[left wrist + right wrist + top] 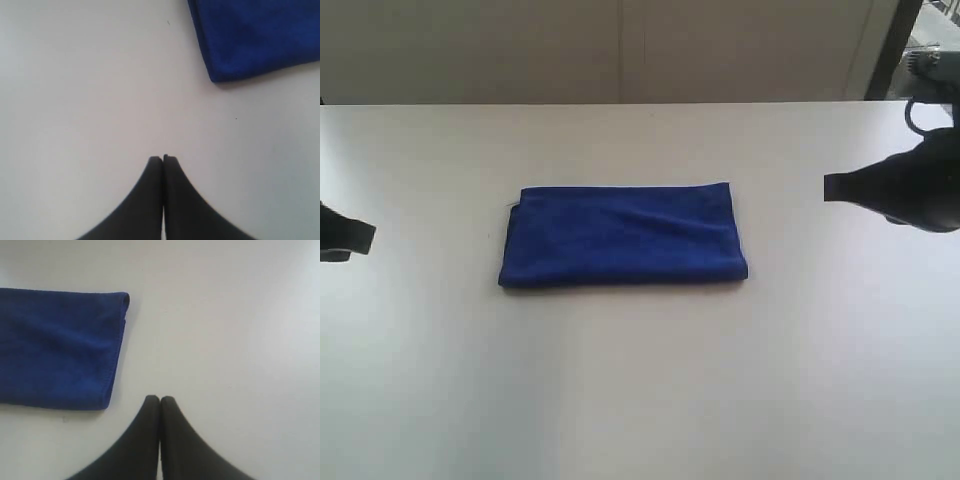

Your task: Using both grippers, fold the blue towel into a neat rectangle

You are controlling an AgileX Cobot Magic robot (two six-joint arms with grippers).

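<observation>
Blue towel [623, 236] folded on table [640, 400], left end effector [162, 157] clenched, right end effector [159, 398] clenched

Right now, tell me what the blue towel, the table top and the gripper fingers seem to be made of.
The blue towel: soft fabric, likely microfibre or fleece; matte nap, soft creases, stitched hem. The table top: smooth, off-white, faintly glossy, probably laminate or painted board; no grain shows. The gripper fingers: black, smooth, semi-matte, probably plastic or rubber-coated; cannot tell which.
</observation>
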